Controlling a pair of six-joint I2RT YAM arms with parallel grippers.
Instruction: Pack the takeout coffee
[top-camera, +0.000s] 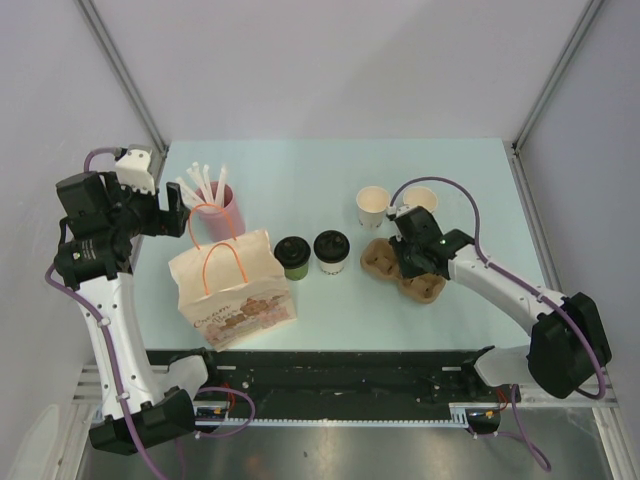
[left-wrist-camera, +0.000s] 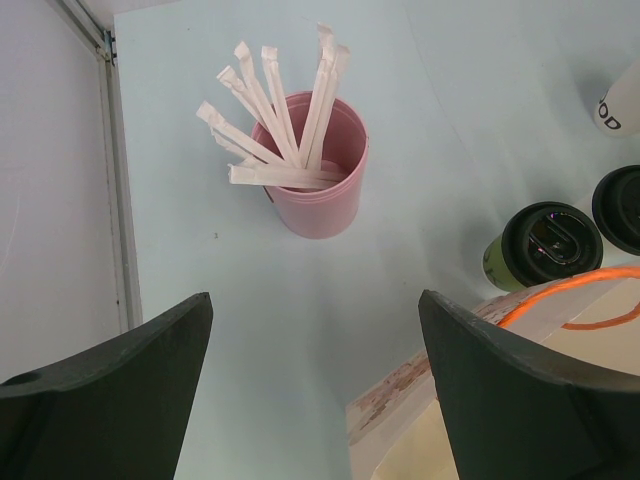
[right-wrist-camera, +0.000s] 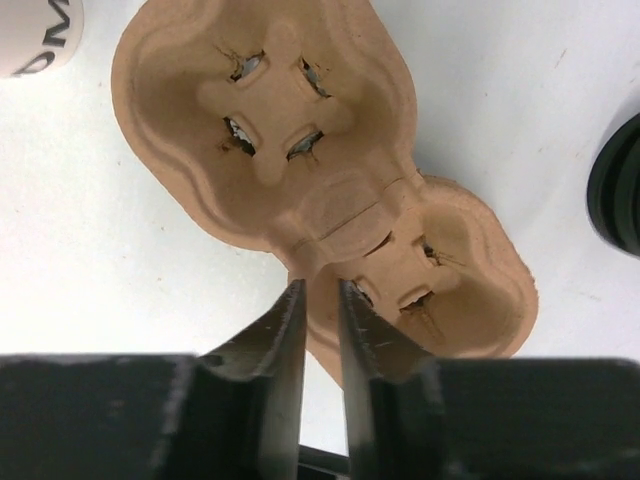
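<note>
Left gripper (left-wrist-camera: 315, 300) spread wide above pink straw cup (left-wrist-camera: 315, 200), paper bag (top-camera: 235, 290) alongside. Right gripper (right-wrist-camera: 320, 285) opens above pulp tray (right-wrist-camera: 270, 120). Green lidded cup (top-camera: 292, 255) and white lidded cup (top-camera: 331, 250) stand between bag and tray.

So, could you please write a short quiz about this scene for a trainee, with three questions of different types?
1. True or false: the pulp tray holds a cup in each pocket.
2. What stands in the pink cup? A) wrapped straws B) spoons C) napkins
3. Which stands closer to the paper bag: the green lidded cup or the white lidded cup?
Key: 1 false, both pockets are empty. 2 A. 3 the green one.
</note>
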